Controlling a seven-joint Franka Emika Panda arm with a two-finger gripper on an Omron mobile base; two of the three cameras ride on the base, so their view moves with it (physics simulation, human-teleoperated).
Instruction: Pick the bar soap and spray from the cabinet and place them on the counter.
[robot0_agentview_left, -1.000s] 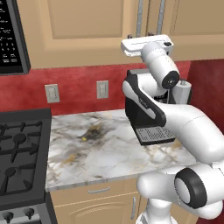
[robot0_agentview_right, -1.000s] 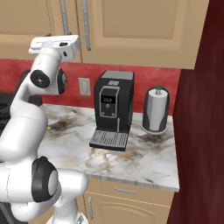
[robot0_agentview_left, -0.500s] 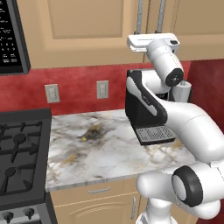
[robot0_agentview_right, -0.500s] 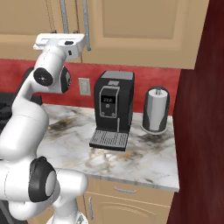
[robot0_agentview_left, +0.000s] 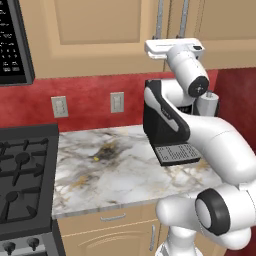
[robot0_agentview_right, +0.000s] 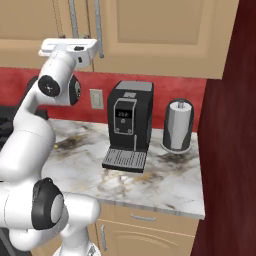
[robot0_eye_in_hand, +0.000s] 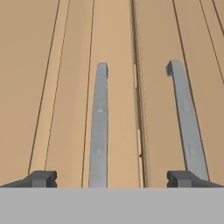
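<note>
The cabinet (robot0_agentview_left: 95, 30) hangs over the counter (robot0_agentview_left: 115, 170) with both panelled doors shut, so the bar soap and spray are hidden. My arm is raised high, and its white hand (robot0_agentview_left: 172, 48) sits just in front of the two metal bar handles (robot0_agentview_right: 98, 25). In the hand view my gripper (robot0_eye_in_hand: 112, 178) is open and empty, pointing straight at the doors. The left handle (robot0_eye_in_hand: 99, 127) and the door seam lie between the fingertips. The right handle (robot0_eye_in_hand: 186, 122) lines up over the right fingertip.
A black coffee machine (robot0_agentview_right: 127, 125) stands on the counter (robot0_agentview_right: 165, 185) under the cabinet, with a grey canister (robot0_agentview_right: 177, 125) to its right. A black gas stove (robot0_agentview_left: 20, 175) borders the counter's left end, below a microwave (robot0_agentview_left: 12, 40). A dark red panel (robot0_agentview_right: 230, 125) closes off the right.
The hand has crept a little to the right and nearer the cabinet doors. The gripper stays open and the doors stay shut.
</note>
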